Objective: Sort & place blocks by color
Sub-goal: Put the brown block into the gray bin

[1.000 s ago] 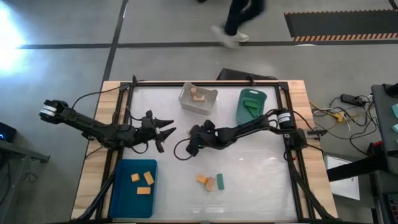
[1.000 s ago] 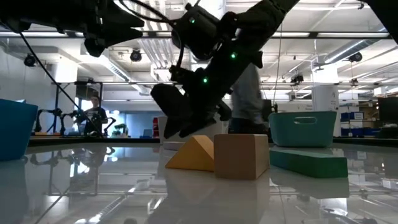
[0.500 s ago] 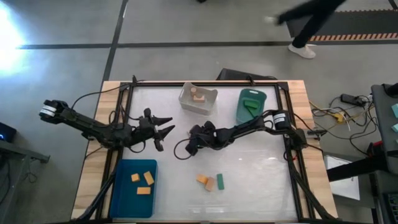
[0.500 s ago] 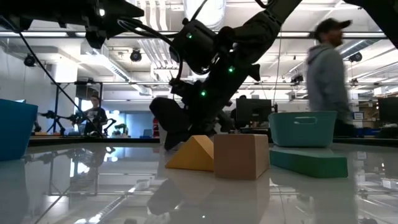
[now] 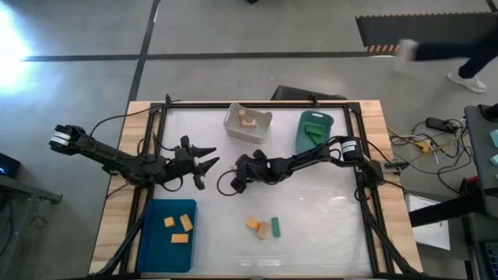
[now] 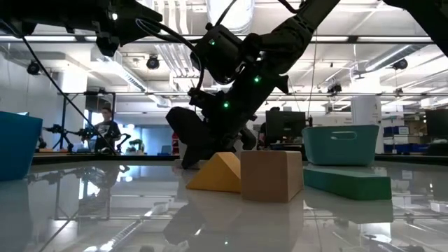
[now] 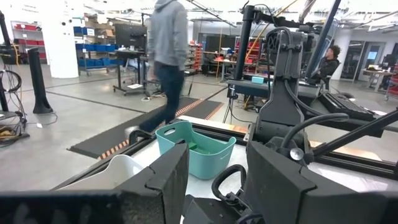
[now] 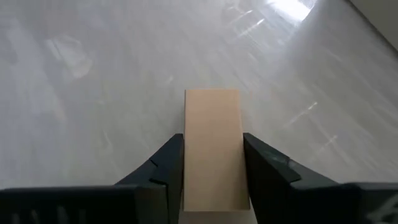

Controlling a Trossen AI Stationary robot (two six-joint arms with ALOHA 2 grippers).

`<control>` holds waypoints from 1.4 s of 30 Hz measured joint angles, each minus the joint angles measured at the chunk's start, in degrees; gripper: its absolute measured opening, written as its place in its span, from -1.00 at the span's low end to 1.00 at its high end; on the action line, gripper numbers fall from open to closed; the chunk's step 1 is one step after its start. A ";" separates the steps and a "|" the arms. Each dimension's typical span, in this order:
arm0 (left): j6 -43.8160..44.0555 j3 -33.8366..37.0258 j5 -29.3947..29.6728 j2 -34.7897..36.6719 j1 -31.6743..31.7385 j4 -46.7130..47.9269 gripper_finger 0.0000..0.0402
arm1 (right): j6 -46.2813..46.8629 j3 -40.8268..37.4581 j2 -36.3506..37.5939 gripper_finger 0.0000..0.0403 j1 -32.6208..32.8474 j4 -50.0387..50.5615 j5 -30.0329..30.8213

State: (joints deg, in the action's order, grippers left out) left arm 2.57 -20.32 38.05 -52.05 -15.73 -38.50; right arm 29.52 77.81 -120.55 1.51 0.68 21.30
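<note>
In the right wrist view a pale tan wooden bar sits between my right gripper's fingers, which are shut on it. In the high view that gripper is low over the table's middle. My left gripper is open and empty, hovering just left of it. An orange wedge, a tan cube and a green bar lie flat on the table near its near edge. The low view shows the wedge, the cube and the bar. My right gripper pinches the tan bar by its two long sides, one finger on each. The bar lies along the fingers and sticks out past their tips. The fingers slant down from the table's right. Whether the bar's free end touches the table cannot be told.
A blue bin at the near left holds orange blocks. A clear bin with tan pieces and a green bin with a green piece stand at the far side. A person moves past beyond the table's far right.
My right gripper, holding the tan bar, has come down toward the table and shifted slightly toward the left edge. A person has walked from left to right beyond the far edge.
</note>
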 joint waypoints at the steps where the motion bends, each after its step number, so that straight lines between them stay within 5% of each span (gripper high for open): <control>1: 0.00 0.00 0.02 -0.02 0.00 0.00 -0.27 | -0.05 0.07 0.00 -0.40 -0.01 0.03 -0.20; 12: 0.00 -0.01 0.00 0.03 -0.02 0.01 -0.27 | -5.04 2.27 3.56 -0.40 -0.03 5.18 -6.36; 27: 6.10 0.15 -3.46 -0.85 -0.07 -1.10 -0.27 | -22.10 3.62 24.23 -0.40 -5.33 15.57 -10.35; 31: 6.06 0.02 -3.38 -1.06 -0.02 -1.62 -0.27 | -23.20 3.62 28.05 -0.40 -8.45 16.38 -17.63; 42: 6.08 -0.09 -3.37 -2.08 -0.02 -1.73 -0.27 | -29.12 7.21 29.04 -0.40 -13.43 21.61 -20.21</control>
State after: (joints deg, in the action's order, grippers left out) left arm 8.65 -20.41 34.68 -54.13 -15.75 -40.24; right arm 0.40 85.02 -91.51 -11.93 22.29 1.09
